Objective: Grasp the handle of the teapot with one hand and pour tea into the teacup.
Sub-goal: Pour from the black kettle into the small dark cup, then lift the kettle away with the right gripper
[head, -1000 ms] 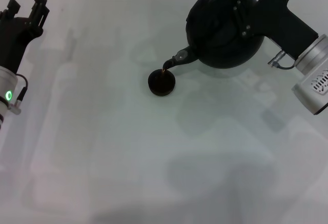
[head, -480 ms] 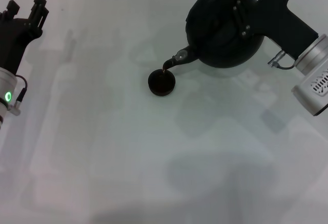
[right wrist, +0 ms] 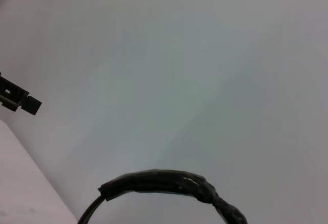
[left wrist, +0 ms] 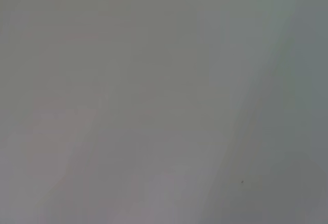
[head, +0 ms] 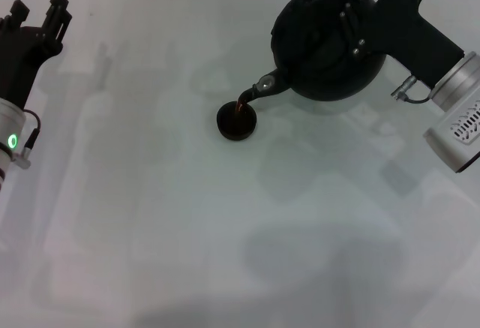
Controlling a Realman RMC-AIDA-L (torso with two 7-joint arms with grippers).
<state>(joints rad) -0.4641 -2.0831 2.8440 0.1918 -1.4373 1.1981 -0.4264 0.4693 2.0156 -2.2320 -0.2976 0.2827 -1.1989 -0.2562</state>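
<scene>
Your right gripper, clamped on the handle, tips the teapot near the table's far edge, tea streaming into the teacup; the left gripper sits parked at the far left corner, fingers apart

The round matte-black teapot hangs tilted, its short spout dipping toward 7 o'clock. A thin reddish-brown stream of tea runs from the spout into the tiny black teacup, upright just below. The ribbed black handle arches over the pot's top.
</scene>
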